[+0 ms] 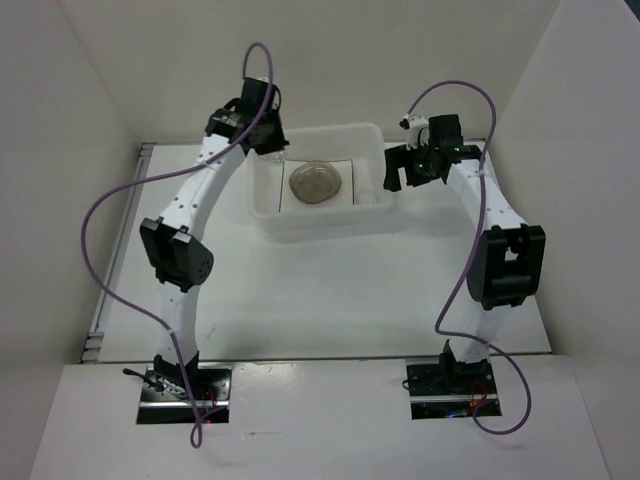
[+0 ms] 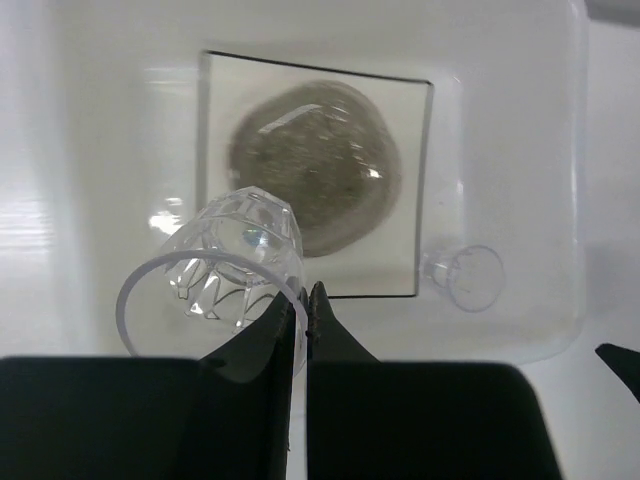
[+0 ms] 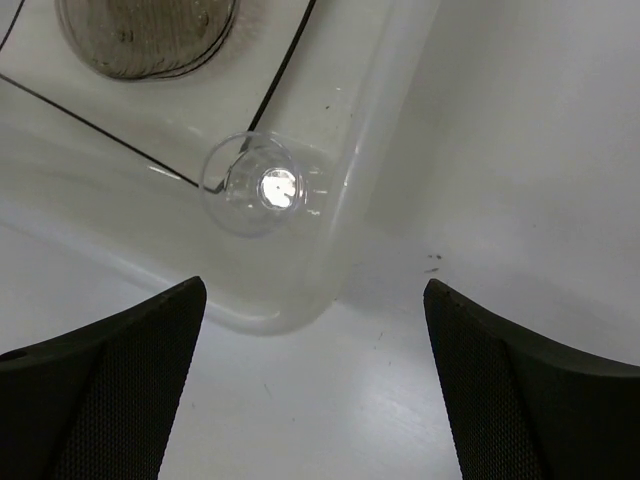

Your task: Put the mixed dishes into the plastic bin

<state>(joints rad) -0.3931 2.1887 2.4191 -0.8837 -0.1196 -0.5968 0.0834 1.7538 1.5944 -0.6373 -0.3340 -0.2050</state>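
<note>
LAST CUP GOES IN: At the upper centre of the overhead view, the left gripper [image 2: 303, 300] hangs over the left end of the plastic bin [image 1: 330, 220], its fingers pressed together on the rim of a faceted clear cup [image 2: 240, 250]. We judge it is held there so it can come down beside the pieces already inside, not on top of them. At the bin's right edge the right gripper [image 3: 312, 290] hovers with its jaws spread wide and nothing between them. Just beyond it, a small clear cup [image 3: 260, 185] sits in the bin's corner, at the edge of the square plate [image 2: 415, 150]. The plate lies flat on the bin floor and carries the greyish dish [image 2: 315, 165] at its middle. We count one plate, two clear cups, one lying in the bin and one held above it, and a single greyish round. Whether a second dish nests inside it we cannot tell. The held cup is the only piece we see not yet set down.
</note>
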